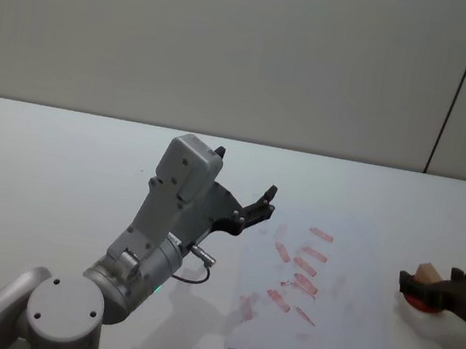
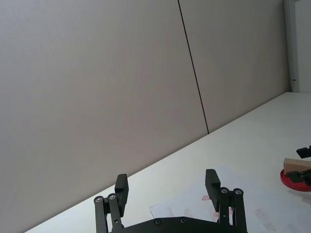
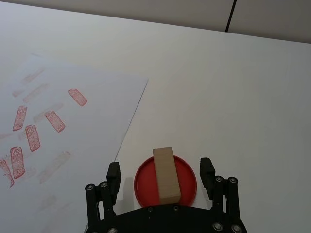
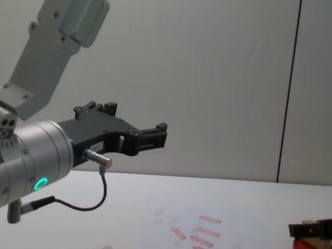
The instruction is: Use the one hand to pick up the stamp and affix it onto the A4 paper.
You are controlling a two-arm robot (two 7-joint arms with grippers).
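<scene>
The stamp (image 3: 164,174), a tan wooden block, rests on a round red ink pad (image 3: 187,184) to the right of the A4 paper (image 3: 73,131). My right gripper (image 3: 160,169) is open and straddles the stamp, with a gap between each finger and the block. The head view shows the stamp (image 1: 427,274) between the dark fingers of the right gripper (image 1: 437,288), beside the A4 paper (image 1: 342,323) with its red marks. My left gripper (image 1: 260,207) hangs open and empty above the table, left of the paper.
The left arm's grey forearm (image 1: 165,217) rises over the table's left half. A cable (image 4: 88,201) loops under the left wrist. The white table (image 1: 59,166) ends at a grey wall with a dark vertical seam (image 1: 461,86).
</scene>
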